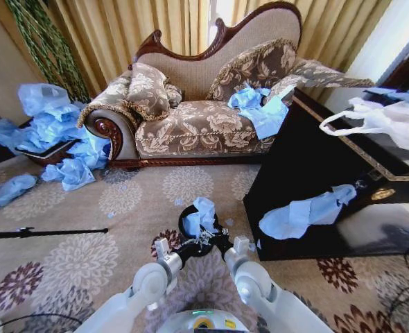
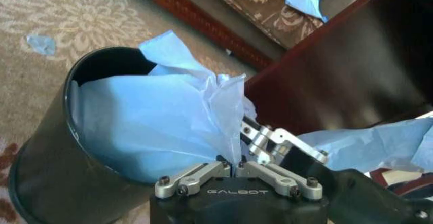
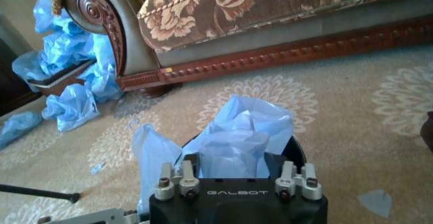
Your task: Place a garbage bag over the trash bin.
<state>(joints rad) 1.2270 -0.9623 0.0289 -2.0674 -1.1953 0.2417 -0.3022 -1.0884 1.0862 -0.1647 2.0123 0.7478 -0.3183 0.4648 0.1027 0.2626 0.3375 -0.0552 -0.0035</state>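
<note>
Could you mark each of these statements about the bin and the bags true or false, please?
1. The garbage bag is partly inside the trash bin. True.
2. The bag's edge is folded down all round the rim. False: bare black rim shows, and the plastic stands up out of the opening.
3. The left gripper has its jaws shut on the garbage bag. True.
4. The bin stands on the sofa seat. False: it stands on the carpet, in front of the sofa.
5. A white bag with loop handles lies on the dark cabinet. True.
6. The right gripper is parked far from the bin. False: it is at the bin's opening.
</note>
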